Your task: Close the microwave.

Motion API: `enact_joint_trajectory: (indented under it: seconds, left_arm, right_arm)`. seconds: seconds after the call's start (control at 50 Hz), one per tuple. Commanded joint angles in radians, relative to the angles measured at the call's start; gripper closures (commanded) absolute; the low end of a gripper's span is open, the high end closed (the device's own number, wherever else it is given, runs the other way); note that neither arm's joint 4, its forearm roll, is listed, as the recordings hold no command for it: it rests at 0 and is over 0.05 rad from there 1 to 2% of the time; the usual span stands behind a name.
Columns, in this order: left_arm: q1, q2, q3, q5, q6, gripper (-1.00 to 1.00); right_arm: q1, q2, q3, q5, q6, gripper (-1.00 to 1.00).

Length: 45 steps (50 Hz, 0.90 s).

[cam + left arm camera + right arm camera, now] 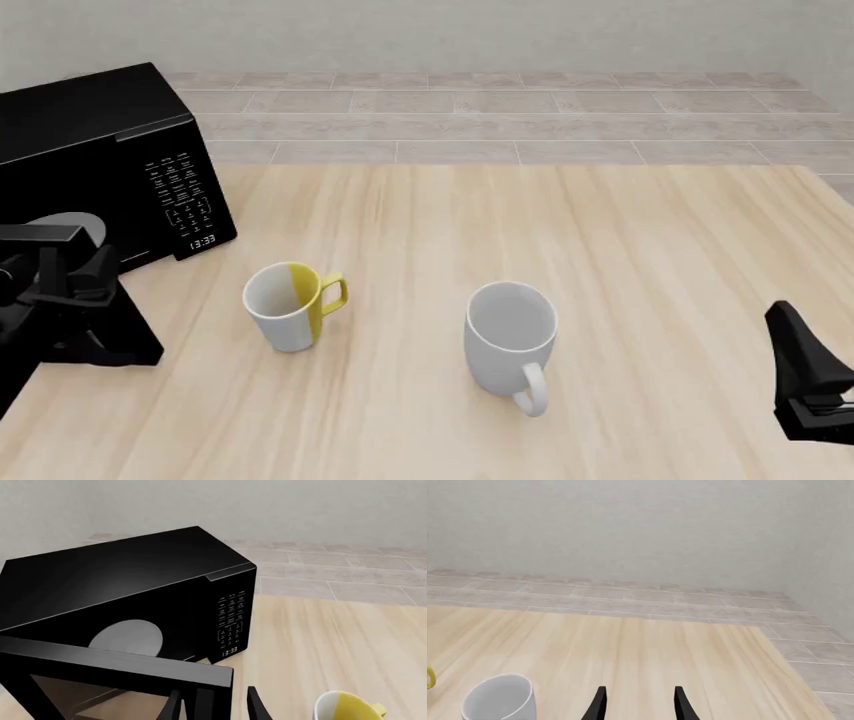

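Note:
The microwave (pixel 127 575) is a glossy black box at the table's far left, also in the front view (pixel 94 130). Its keypad panel (pixel 230 620) shows a lit display (pixel 229 652). Its dark door (pixel 113 665) stands swung open, showing the grey round plate (pixel 127 637) inside. My left gripper (pixel 213 707) is open at the door's free end, which lies between the fingers; in the front view (pixel 70 262) the gripper is beside the door. My right gripper (pixel 640 706) is open and empty, low at the front right (pixel 814 390).
A white-and-yellow mug (pixel 291 305) stands right of the left arm, also seen in the left wrist view (pixel 347 707). A plain white mug (pixel 511 340) stands mid-table, also in the right wrist view (pixel 499 697). A tiled floor and a wall lie beyond the table's far edge.

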Motion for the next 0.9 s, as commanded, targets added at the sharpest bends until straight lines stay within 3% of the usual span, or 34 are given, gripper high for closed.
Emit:
enact_joint_trajectory:
  seconds: [0.02,0.9]
  left_arm:
    - [-0.022,0.029,-0.06,0.017,0.008,-1.0]
    - [-0.013,0.103,-0.127,0.011,0.019,-1.0]
  right_arm:
    - [0.002,-0.019,0.0,0.017,0.004,-1.0]
    - [0.017,-0.07,-0.004,0.051,-0.001,-1.0]
